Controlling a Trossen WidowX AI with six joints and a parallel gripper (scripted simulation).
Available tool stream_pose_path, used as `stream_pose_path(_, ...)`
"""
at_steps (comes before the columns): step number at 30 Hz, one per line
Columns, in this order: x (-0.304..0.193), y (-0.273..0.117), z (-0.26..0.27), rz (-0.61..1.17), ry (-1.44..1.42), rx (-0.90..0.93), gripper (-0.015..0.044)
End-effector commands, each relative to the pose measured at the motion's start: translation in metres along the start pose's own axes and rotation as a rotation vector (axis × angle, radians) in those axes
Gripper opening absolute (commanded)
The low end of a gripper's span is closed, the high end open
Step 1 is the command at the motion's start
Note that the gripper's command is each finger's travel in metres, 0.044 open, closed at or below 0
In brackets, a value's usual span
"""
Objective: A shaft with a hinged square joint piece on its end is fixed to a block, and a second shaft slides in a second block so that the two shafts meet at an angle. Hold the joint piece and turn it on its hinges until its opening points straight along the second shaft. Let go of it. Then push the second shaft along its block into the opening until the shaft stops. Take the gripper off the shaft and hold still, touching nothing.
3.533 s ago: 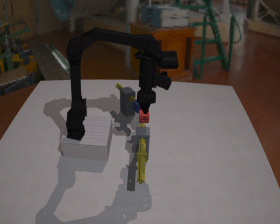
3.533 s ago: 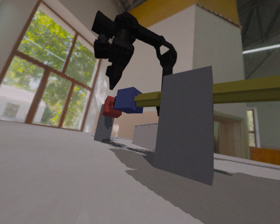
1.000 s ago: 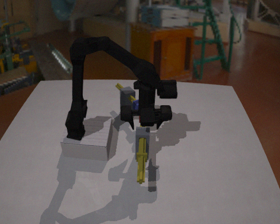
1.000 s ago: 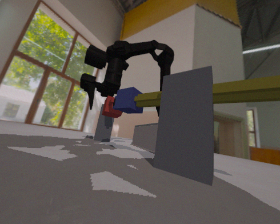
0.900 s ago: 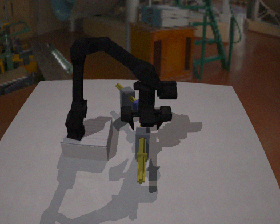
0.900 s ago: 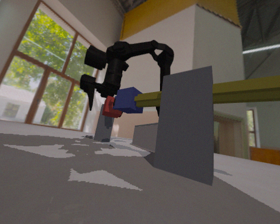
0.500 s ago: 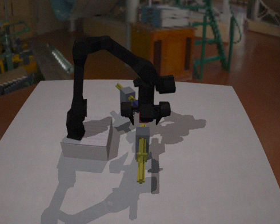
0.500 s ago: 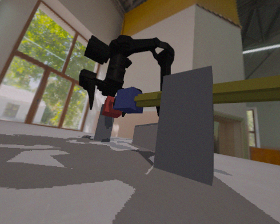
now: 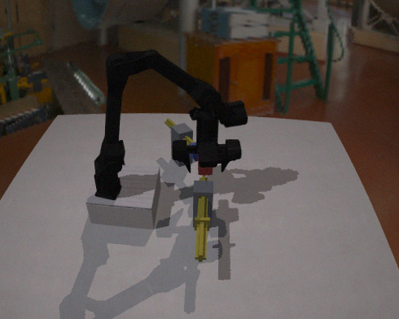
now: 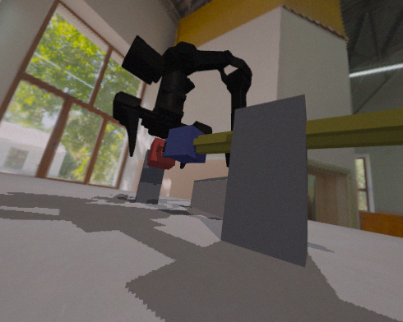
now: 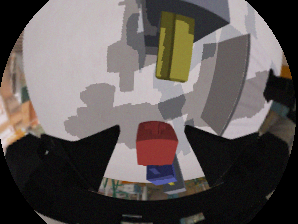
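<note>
Joint piece point(image 9: 205, 168) point(image 10: 156, 160) point(image 11: 156, 151), the red one, sits from the top view in front of the blue part point(image 9: 194, 151) point(image 10: 183, 144) point(image 11: 161, 175), just short of the second shaft point(image 9: 200, 242) point(image 11: 175, 47). That yellow shaft, with its crosspiece point(image 9: 202, 221), runs through the nearer grey block point(image 9: 203, 189) point(image 10: 148, 186) point(image 11: 215, 15). Over the joint, the gripper point(image 9: 206, 171) point(image 10: 156, 161) point(image 11: 153, 128) points down with its fingers wide apart, nothing held.

From the exterior side, the fixed yellow shaft point(image 10: 357, 127) passes through the large grey block point(image 10: 266, 181) and ends at the blue part, the red piece beyond it. One finger is plain to see; the other is largely hidden behind the blue part, so I'd only say the pair seems to straddle the joint.

Through the wrist view, the red piece lies between the two open fingers, with light showing on both sides. The second shaft's end faces it, well apart from the fingers, and the pale box point(image 9: 121, 216) point(image 10: 209, 197) point(image 11: 227, 82) stands to the right.
</note>
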State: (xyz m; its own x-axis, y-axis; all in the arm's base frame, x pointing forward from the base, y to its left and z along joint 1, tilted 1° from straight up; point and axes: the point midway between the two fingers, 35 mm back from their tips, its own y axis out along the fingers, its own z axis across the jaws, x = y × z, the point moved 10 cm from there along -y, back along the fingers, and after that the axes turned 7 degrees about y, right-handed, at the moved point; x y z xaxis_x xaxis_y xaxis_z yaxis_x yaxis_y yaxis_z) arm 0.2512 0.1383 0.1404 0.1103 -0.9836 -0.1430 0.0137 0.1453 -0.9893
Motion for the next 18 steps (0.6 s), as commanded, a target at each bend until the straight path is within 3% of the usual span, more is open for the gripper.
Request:
stream_pose_path(1, -0.001, 0.009, -0.001, -0.006, 0.002, -0.010, 0.0440)
stream_pose_path(14, -0.001, 0.028, -0.001, -0.006, 0.003, -0.011, 0.0440)
stream_pose_path(18, -0.001, 0.028, -0.001, -0.006, 0.003, -0.011, 0.0335)
